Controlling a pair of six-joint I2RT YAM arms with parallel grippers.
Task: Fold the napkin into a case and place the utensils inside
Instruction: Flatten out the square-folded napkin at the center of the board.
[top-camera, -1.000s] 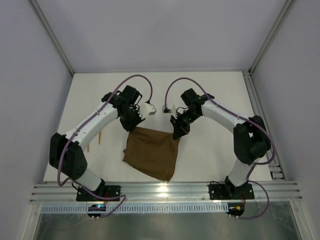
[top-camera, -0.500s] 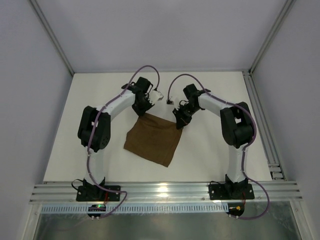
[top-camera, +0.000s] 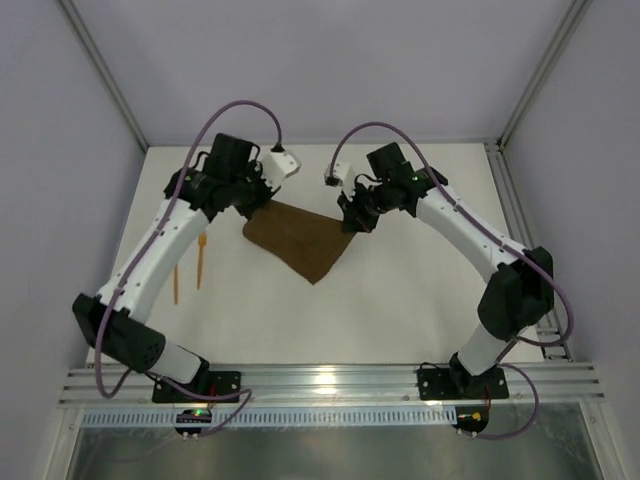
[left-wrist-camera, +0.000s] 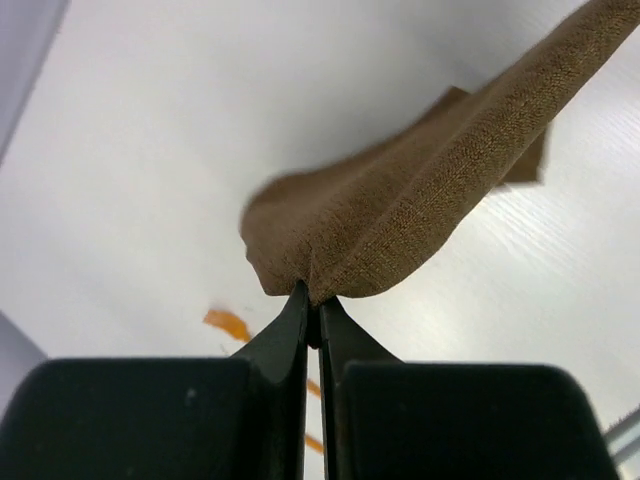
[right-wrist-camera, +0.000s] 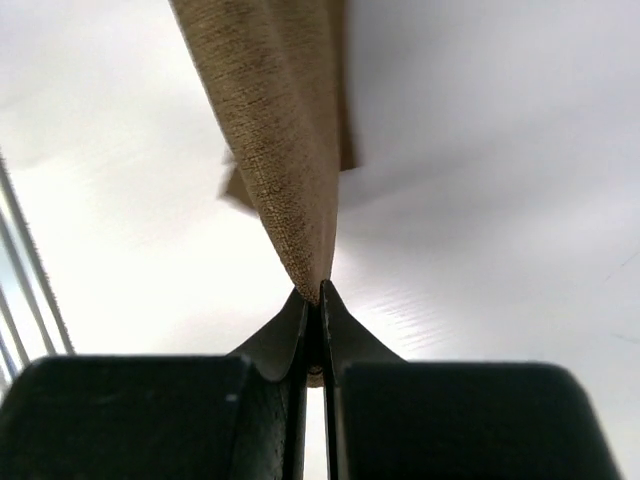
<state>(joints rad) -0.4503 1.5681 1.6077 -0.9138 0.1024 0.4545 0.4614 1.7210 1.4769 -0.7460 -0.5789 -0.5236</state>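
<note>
The dark brown napkin (top-camera: 303, 238) hangs stretched between my two grippers near the back of the table, its free corner sagging toward the front. My left gripper (top-camera: 262, 205) is shut on its left corner; in the left wrist view the cloth (left-wrist-camera: 420, 205) bunches at the fingertips (left-wrist-camera: 314, 300). My right gripper (top-camera: 347, 219) is shut on the right corner, and the right wrist view shows the napkin (right-wrist-camera: 285, 130) rising from the pinched tips (right-wrist-camera: 320, 290). Two thin orange utensils (top-camera: 188, 266) lie on the table at the left, under the left arm, one blurred in the left wrist view (left-wrist-camera: 228, 323).
White table (top-camera: 400, 310) inside a walled booth, with a metal rail (top-camera: 330, 382) along the near edge and a frame post at the back right (top-camera: 497, 150).
Both grippers have carried the napkin toward the back of the table, lifting it. The left arm has swung out and extended, uncovering the utensils at the left.
</note>
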